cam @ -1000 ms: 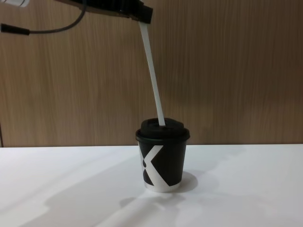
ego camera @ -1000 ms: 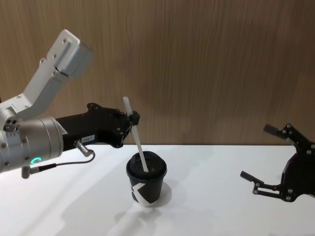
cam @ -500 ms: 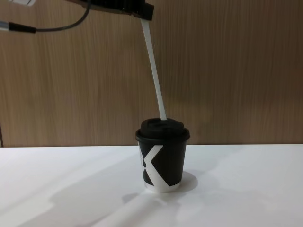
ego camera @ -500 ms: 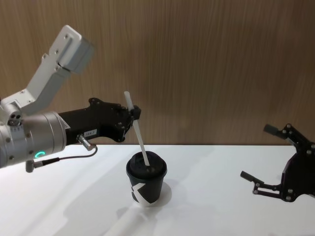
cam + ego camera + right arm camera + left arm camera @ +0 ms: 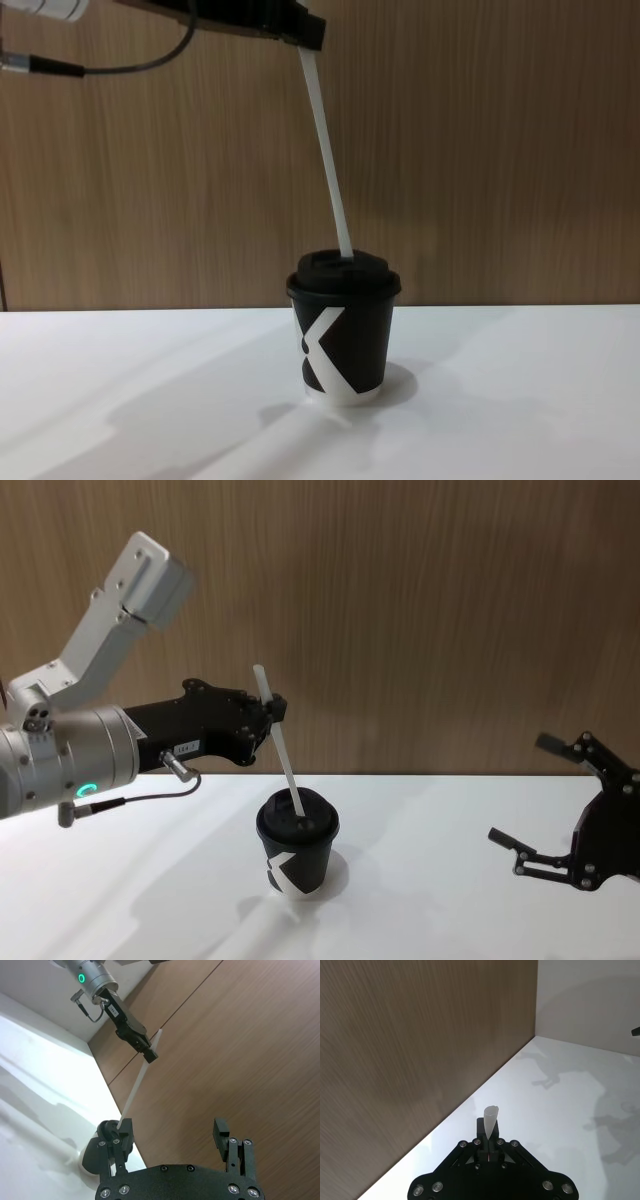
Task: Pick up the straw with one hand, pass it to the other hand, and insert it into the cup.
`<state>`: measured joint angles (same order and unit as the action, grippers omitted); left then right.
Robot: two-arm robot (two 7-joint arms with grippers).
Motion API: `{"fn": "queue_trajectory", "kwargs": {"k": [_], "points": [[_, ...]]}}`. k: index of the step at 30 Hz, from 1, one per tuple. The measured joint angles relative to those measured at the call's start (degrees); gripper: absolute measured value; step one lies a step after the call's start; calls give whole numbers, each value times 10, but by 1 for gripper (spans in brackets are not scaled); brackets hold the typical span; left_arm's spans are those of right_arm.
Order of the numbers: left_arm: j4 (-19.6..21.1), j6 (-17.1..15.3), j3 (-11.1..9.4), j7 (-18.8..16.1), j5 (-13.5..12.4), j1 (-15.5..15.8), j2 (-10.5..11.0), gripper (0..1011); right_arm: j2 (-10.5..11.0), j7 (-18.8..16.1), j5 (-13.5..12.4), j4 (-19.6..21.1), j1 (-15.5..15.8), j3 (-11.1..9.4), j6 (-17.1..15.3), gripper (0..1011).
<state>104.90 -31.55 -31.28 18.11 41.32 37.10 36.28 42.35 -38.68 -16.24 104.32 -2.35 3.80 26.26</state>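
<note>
The black cup [image 5: 297,860] with a lid and white mark stands on the white table [image 5: 430,900]. My left gripper [image 5: 272,716], with silver wrist and green ring, hovers above and a little left of it, shut on the upper part of the white straw [image 5: 283,760]. The straw slants down to the right, and its lower end meets the lid; I cannot tell whether it is inside the opening. From the chest, straw [image 5: 328,150], cup [image 5: 343,345] and left gripper [image 5: 305,30] show side-on. The straw's top end [image 5: 490,1119] sticks out past the shut fingers. My right gripper [image 5: 516,788] rests open at the right.
A wood-panelled wall [image 5: 420,610] closes off the table's far edge just behind the cup. The right wrist view shows the right gripper [image 5: 171,1132] open, with the cup [image 5: 95,1155], straw [image 5: 137,1085] and left gripper [image 5: 147,1052] beyond it.
The left gripper has shifted a little with the straw, whose lower end is still at the lid. The right arm has not moved.
</note>
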Motion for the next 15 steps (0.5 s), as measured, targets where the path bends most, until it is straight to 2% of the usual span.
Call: {"fn": "queue_trajectory", "kwargs": {"k": [15], "points": [[-20, -6, -9, 0, 1, 11, -9, 5, 0, 0, 0, 0, 0, 0, 0, 1001]]}}
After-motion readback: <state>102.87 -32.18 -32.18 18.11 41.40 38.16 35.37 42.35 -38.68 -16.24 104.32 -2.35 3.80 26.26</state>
